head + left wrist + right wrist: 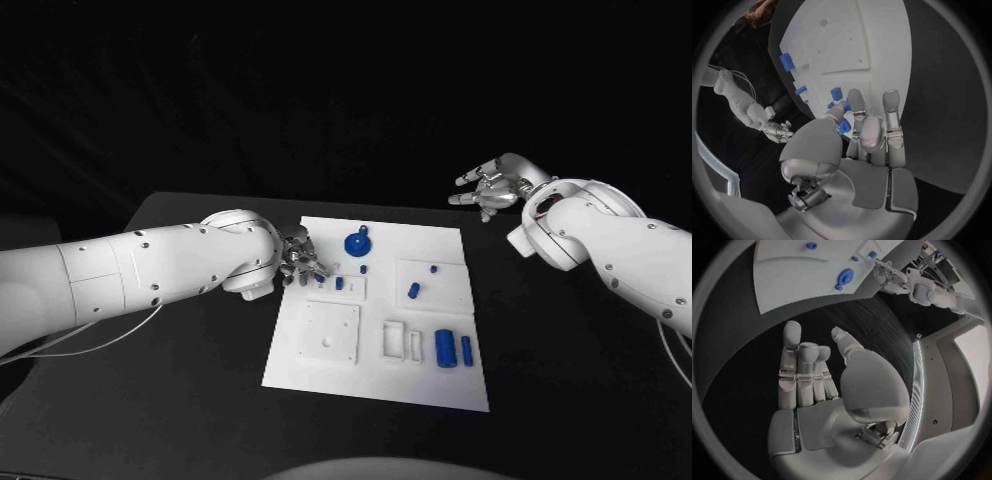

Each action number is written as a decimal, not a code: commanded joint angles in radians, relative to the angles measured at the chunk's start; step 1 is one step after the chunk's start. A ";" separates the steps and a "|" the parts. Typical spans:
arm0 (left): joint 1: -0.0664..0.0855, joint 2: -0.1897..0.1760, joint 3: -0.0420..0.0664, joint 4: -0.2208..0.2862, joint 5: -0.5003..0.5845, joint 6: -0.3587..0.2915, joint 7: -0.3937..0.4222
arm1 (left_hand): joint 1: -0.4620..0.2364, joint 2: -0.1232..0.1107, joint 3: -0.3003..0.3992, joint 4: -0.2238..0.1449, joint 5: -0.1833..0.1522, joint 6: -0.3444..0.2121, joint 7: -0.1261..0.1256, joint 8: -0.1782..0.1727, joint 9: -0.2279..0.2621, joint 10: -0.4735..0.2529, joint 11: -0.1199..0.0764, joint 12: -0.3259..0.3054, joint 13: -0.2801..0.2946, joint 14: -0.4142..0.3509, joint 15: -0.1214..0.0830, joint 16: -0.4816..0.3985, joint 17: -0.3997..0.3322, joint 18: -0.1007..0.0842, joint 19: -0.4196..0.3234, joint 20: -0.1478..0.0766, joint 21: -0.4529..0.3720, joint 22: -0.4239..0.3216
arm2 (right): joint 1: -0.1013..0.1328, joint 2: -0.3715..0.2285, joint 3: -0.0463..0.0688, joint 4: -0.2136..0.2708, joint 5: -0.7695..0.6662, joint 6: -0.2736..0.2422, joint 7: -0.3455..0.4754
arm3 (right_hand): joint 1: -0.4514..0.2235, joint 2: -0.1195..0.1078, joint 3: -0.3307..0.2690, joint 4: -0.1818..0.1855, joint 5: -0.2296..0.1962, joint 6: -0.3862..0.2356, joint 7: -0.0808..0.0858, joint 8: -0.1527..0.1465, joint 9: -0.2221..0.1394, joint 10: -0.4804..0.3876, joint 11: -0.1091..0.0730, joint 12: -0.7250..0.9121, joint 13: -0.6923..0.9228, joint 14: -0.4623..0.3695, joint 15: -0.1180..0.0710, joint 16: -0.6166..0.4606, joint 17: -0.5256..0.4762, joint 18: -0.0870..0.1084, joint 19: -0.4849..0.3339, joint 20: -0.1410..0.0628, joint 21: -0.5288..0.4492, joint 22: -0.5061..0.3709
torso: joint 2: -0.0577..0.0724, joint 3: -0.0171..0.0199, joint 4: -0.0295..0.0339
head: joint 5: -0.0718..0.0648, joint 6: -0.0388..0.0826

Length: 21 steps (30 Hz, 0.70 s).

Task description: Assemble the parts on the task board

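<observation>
Head view shows the black table (173, 400) carrying the white task board (378, 375) at its middle, set square to the robot so both arms can reach it. Next in size, the left hand (299, 258) sits at the board's left edge near its far end, low over the surface, fingers closed; whether it pinches anything cannot be told, since a small blue piece (844, 126) shows right at its fingertips in the left wrist view, touching or just beside them. Judging by that closeness, this hand is working on a part there. Well off the board's far right corner, the right hand (493, 186) hovers above bare table, fingers straight and spread, holding nothing, probably parked clear of the work. Among the parts, the round blue disc (358, 242) lies near the board's far edge; two blue cylinders (446, 349) lie side by side toward the near right, seemingly waiting; a small blue peg (414, 290) rests in a shallow square recess, with another tiny piece (340, 283) near the left hand
</observation>
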<state>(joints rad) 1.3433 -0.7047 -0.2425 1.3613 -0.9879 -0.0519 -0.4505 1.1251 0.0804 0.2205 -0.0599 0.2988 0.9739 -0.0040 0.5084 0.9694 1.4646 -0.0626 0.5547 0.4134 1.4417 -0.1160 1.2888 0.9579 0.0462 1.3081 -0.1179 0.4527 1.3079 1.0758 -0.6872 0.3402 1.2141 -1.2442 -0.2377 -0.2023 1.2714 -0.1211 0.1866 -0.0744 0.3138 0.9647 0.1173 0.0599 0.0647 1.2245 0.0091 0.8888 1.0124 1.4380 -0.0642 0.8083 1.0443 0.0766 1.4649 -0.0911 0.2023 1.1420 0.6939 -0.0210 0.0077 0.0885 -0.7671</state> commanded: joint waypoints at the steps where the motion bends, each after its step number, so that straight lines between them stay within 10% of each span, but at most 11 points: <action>1: -0.002 0.007 0.000 -0.007 -0.008 0.029 0.044 | 0.030 0.021 0.027 -0.019 -0.002 0.008 -0.012 0.004 0.001 0.041 -0.006 0.002 -0.001 0.006 0.001 0.002 0.000 0.016 0.001 0.008 0.005 0.017 | -0.001 0.001 0.000 -0.001 -0.003 0.014 0.001 | -0.007 0.005 0.003 -0.002 0.002 0.006 0.003 0.003 0.000 -0.004 -0.005 0.005 0.001 -0.001 -0.001 0.003 0.001 0.015 0.033 0.005 0.000 0.000 | 0.000 0.0002 -0.0004 | 0.000 -0.002; 21: -0.009 0.019 0.001 -0.030 -0.051 0.077 0.072 | 0.042 0.018 0.025 -0.017 -0.005 0.007 -0.011 0.003 -0.001 0.040 -0.006 -0.001 0.000 0.006 0.001 0.001 -0.002 0.014 0.001 0.007 0.005 0.018 | -0.003 -0.001 0.000 0.001 -0.003 0.015 0.001 | -0.012 0.007 0.002 0.000 0.002 0.007 0.003 0.003 0.000 -0.003 -0.005 0.007 0.003 0.000 -0.001 0.007 0.004 0.015 0.033 0.005 0.002 0.000 | 0.000 -0.0003 0.0011 | -0.008 -0.006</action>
<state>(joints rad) 1.3349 -0.6882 -0.2424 1.3323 -1.0174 -0.0040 -0.4047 1.1299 0.0758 0.2232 -0.0573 0.2932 0.9758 -0.0021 0.5043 0.9695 1.4646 -0.0626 0.5547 0.4135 1.4417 -0.1159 1.2888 0.9570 0.0463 1.3080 -0.1179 0.4527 1.3076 1.0737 -0.6882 0.3401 1.2136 -1.2441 -0.2361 -0.2035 1.2671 -0.1169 0.1865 -0.0744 0.3138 0.9648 0.1175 0.0600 0.0647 1.2239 0.0086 0.8928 1.0142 1.4379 -0.0643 0.8123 1.0479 0.0766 1.4650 -0.0911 0.2023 1.1420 0.6935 -0.0210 0.0085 0.0812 -0.7724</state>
